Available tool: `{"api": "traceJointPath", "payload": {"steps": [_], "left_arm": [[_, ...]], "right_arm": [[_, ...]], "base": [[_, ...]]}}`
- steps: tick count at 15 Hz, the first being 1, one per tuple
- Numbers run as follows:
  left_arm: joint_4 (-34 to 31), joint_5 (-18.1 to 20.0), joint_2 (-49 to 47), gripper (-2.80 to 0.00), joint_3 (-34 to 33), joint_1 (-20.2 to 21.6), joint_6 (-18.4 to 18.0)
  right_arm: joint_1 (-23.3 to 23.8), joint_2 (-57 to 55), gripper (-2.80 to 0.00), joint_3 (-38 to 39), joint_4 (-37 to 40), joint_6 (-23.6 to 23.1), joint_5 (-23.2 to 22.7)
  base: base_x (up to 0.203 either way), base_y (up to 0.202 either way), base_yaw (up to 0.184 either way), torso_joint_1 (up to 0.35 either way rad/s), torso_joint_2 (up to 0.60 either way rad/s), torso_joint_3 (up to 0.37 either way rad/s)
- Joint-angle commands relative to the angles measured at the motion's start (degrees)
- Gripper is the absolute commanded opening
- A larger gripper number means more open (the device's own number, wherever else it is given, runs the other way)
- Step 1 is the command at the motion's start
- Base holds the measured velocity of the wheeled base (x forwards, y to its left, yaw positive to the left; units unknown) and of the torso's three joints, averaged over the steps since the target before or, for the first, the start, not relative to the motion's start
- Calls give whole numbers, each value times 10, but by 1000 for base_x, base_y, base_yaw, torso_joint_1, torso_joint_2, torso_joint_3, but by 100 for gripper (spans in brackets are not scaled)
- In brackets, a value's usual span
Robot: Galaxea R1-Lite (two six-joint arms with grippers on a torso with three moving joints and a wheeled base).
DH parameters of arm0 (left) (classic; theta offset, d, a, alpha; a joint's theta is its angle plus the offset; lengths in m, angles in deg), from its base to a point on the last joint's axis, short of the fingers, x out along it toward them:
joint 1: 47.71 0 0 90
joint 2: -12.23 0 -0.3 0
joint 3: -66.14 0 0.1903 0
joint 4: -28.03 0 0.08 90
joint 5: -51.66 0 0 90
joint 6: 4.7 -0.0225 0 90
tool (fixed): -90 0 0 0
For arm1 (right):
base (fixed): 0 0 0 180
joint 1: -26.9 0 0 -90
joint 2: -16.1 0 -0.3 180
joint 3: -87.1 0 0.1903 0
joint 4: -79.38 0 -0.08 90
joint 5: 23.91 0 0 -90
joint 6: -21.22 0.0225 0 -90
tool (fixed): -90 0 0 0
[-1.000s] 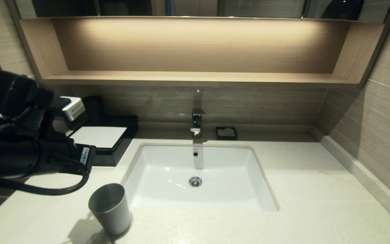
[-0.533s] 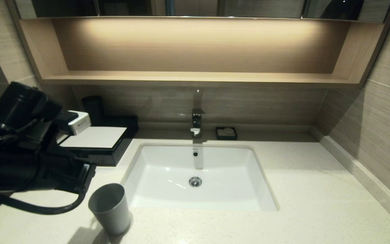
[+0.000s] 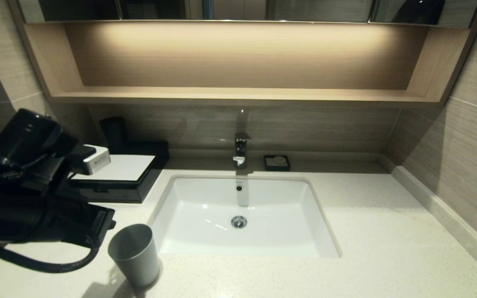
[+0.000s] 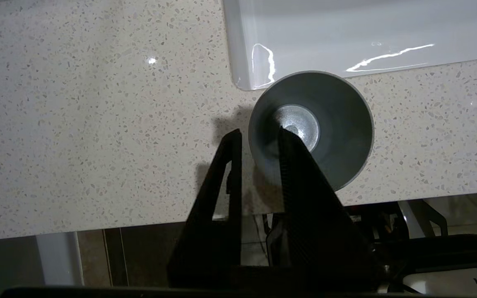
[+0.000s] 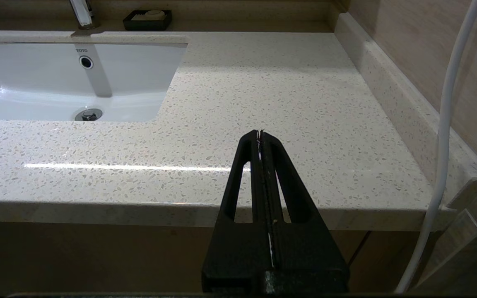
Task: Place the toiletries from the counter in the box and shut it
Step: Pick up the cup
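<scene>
The box [image 3: 119, 169] stands closed at the back left of the counter [image 3: 367, 231], its white top panel lying flat. No toiletries but the soap in the black dish show in any view. My left arm [image 3: 35, 198] hangs in front of the box, over the counter's front left part. The left wrist view looks straight down, with the left gripper [image 4: 259, 132] open a little. Nothing is between its fingers, and it sits above the near rim of the grey cup [image 4: 329, 136]. My right gripper [image 5: 260, 133] is shut and empty, just off the counter's front edge, right of the sink [image 5: 56, 82].
The grey cup [image 3: 135, 256] stands upright near the front edge, left of the white sink [image 3: 205, 215]. A tap [image 3: 241, 151] and a small black soap dish [image 3: 277, 162] are at the back wall. A wooden shelf [image 3: 238, 94] hangs above.
My left arm has come down and back from the box toward the counter's front edge, uncovering more of the white top panel. The cup and box have stayed put.
</scene>
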Motion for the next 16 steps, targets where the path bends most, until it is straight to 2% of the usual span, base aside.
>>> {"api": "traceJointPath", "payload": {"steps": [1,9,12,16], "left_arm": [[-3,0,1,0,-5,0,2],[0,1,19,0,-27,1,2],[24,5,84,0,-36,-12,36],[30,9,148,0,-85,-39,69]], "right_arm": [[0,0,-280,0,0,0,0],[0,0,-280,1,0,0,0],[0,1,-280,1,0,0,0],[0,0,-280,1,0,0,0]], "base": [[0,0,0,0,0,0],[0,0,0,0,0,0],[0,0,0,0,0,0],[0,0,0,0,0,0]]}}
